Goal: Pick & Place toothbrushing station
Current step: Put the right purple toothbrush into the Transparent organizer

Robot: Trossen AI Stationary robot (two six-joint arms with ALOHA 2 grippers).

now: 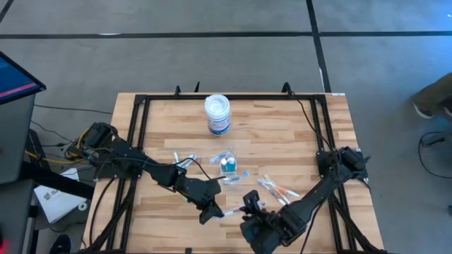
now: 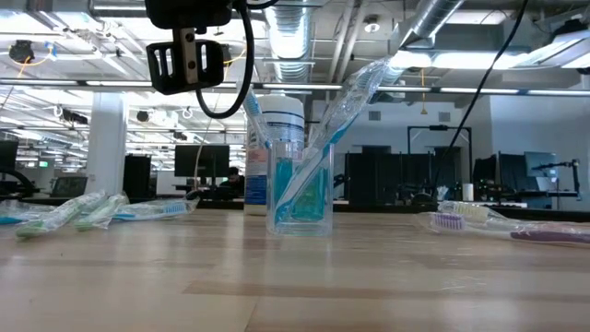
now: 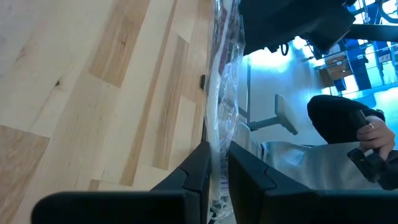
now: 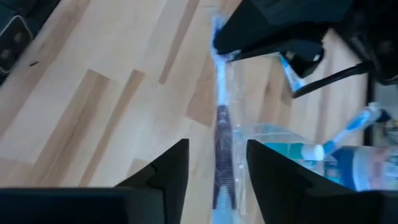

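1. High view: butcher-block table (image 1: 282, 127) with a black frame along its edges. Far centre, white round jar (image 1: 217, 114) with a blue label. Mid-table, small clear plastic cup (image 1: 227, 165) with blue inside. Left of the cup, wrapped toothbrushes (image 1: 185, 161) scattered; right of it, more wrapped brushes (image 1: 277, 189). Near edge, left gripper (image 1: 214, 211) and right gripper (image 1: 251, 202) close together, a wrapped toothbrush (image 1: 232, 211) stretched between them.

2. Low view: cup (image 2: 300, 189) upright at centre, several brushes in clear wrappers leaning out of its top, jar just behind. Green and blue brushes (image 2: 101, 211) flat on the table at left; purple and white ones (image 2: 502, 224) flat at right. One dark gripper (image 2: 188, 63) hanging above, upper left; cannot tell which arm's.

3. Left wrist view: fingers (image 3: 245, 177) narrow, pinched onto the crinkled clear wrapper of the toothbrush (image 3: 219, 124), which runs away over the table edge. Beyond the table, a person's hand (image 3: 377, 134) with a dark sleeve.

4. Right wrist view: fingers (image 4: 168, 165) standing apart, the toothbrush (image 4: 224, 140) lying in the gap, untouched on either side. Far end of it clamped in the left gripper (image 4: 227, 46). Cup (image 4: 298, 149) beside it.
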